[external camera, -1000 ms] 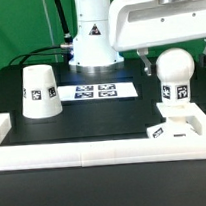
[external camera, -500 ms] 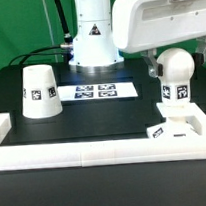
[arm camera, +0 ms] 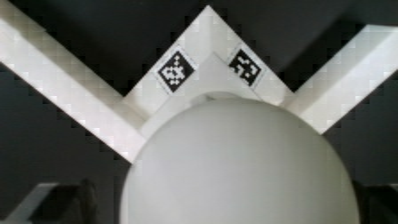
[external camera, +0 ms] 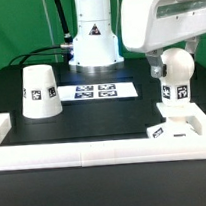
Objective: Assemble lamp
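Observation:
The lamp's bulb [external camera: 174,80] stands upright on the flat square base [external camera: 183,130] at the exterior view's right. My gripper [external camera: 173,58] hangs straight above it, with a dark finger [external camera: 151,61] on each side of the round top. The jaws look open, with no clear contact. In the wrist view the bulb [arm camera: 231,155] fills the middle between my jaws [arm camera: 214,205], and a tagged corner of the base [arm camera: 210,45] shows beyond it. The cone-shaped shade [external camera: 38,91] stands alone at the exterior view's left.
The marker board [external camera: 95,92] lies flat between the shade and the bulb. A long white rail [external camera: 95,150] runs along the front, with short ends at both sides; it also shows in the wrist view [arm camera: 54,60]. The arm's white pedestal [external camera: 91,42] stands behind.
My hand has shifted a little over the bulb and stayed at the same height. The bulb, base and shade have not moved.

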